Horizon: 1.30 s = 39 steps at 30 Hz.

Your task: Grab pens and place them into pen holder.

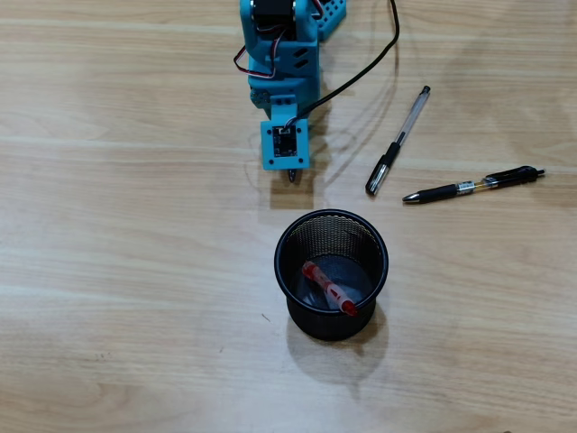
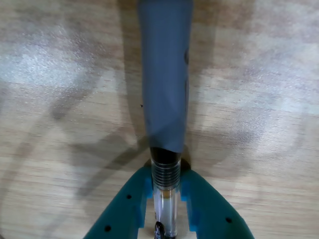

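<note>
The end effector (image 2: 165,199) was clamped on a grey-gripped pen (image 2: 164,89), which stood out from its tips above the wooden bench (image 1: 108,271). Just ahead of it in the overhead view sat the pen holder (image 1: 332,227) with the red pen (image 1: 328,288) inside. To its right there lay the clear pen (image 1: 398,142) and the black pen (image 1: 473,186).

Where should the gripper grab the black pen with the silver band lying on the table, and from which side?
Take the black pen with the silver band near that band, mid-barrel, coming straight down from above. It lies flat, nearly left-to-right in the overhead view, so the jaws should close across its narrow width.
</note>
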Available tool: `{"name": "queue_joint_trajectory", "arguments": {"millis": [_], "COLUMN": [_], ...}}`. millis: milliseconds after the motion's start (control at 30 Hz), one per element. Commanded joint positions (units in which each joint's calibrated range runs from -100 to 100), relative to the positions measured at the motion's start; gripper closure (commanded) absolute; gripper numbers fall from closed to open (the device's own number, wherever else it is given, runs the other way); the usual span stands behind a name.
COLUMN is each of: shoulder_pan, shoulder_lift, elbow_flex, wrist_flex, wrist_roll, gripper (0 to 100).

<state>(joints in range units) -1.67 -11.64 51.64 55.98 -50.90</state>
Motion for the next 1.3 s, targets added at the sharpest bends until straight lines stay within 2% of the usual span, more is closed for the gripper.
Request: {"name": "queue_joint_trajectory", "arguments": {"millis": [0, 100, 267, 367, 767, 1067, 1267], "shoulder_pan": [-0.21, 0.25, 0.89, 0.89, 0.16, -2.77, -4.87], "shoulder_lift": [-6.32, -13.12, -28.57, -33.67, -37.4, -26.11, -14.31], "elbow_flex": [-0.87, -3.68, -16.98, -23.59, -43.5, -42.86, -42.86], "wrist_flex": [0.29, 0.65, 8.94, 8.67, 8.21, -16.84, -29.23], "wrist_roll": [-0.15, 0.22, 0.22, 0.16, -0.25, -0.2, -0.2], "gripper": [98, 98, 98, 98, 98, 98, 98]}}
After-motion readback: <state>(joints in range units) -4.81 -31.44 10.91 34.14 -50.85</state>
